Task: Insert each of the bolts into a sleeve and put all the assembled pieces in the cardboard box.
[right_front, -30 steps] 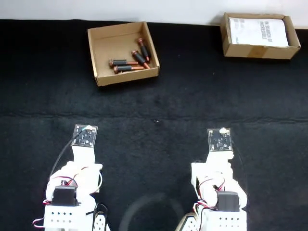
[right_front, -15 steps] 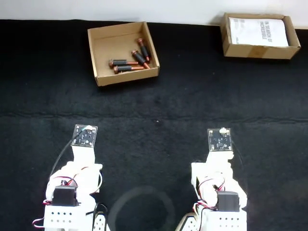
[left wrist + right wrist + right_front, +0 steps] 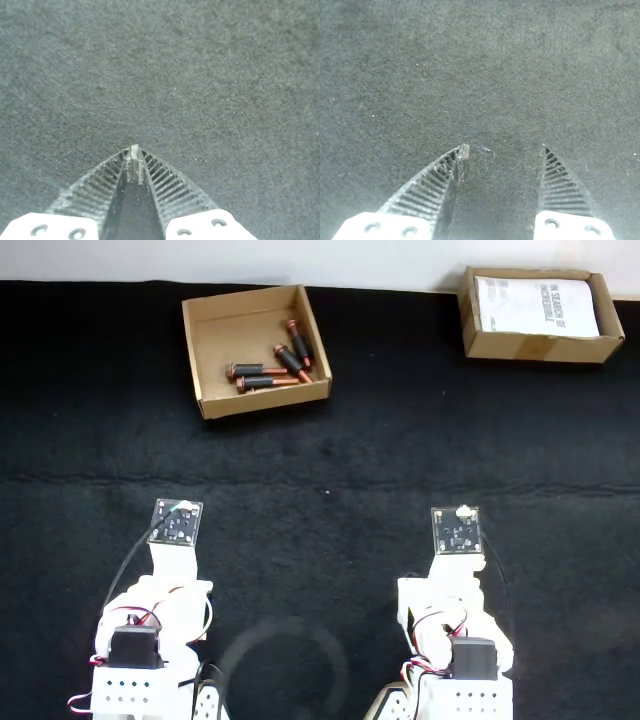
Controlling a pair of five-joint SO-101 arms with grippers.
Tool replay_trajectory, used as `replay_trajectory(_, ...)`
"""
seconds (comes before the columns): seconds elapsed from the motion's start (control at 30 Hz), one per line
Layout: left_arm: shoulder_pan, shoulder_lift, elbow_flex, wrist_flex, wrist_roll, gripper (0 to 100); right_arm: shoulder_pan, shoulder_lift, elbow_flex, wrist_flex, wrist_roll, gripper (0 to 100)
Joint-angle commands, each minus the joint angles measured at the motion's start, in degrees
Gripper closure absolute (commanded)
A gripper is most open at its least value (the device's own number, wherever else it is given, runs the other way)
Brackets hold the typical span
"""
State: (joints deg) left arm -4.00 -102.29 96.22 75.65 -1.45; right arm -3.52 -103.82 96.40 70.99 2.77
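An open cardboard box [image 3: 215, 335] stands at the back left of the table, with several copper bolts in dark sleeves [image 3: 270, 365] lying in its right half. Both arms sit folded at the near edge, far from the box. My left gripper [image 3: 134, 150] is shut with nothing in it, its tips meeting over bare black cloth; that arm's wrist board [image 3: 177, 522] shows at near left. My right gripper [image 3: 503, 152] is open and holds nothing, above the same cloth; its wrist board [image 3: 456, 530] shows at near right.
A second cardboard box [image 3: 478, 332] with a white printed sheet [image 3: 537, 306] in it stands at the back right. Black cloth [image 3: 330, 460] covers the table between the boxes and the arms. A pale wall strip runs along the far edge.
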Motion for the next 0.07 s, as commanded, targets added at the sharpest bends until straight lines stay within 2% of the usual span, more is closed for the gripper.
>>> replay_trajectory(0.0, 0.31, -1.36, 0.92, 0.35, 0.53, 99, 0.31, -1.10, 7.25, 0.22, 0.00, 78.9)
replay_trajectory(0.03, 0.31, -1.36, 0.92, 0.35, 0.53, 99, 0.31, -1.10, 7.25, 0.22, 0.00, 78.9)
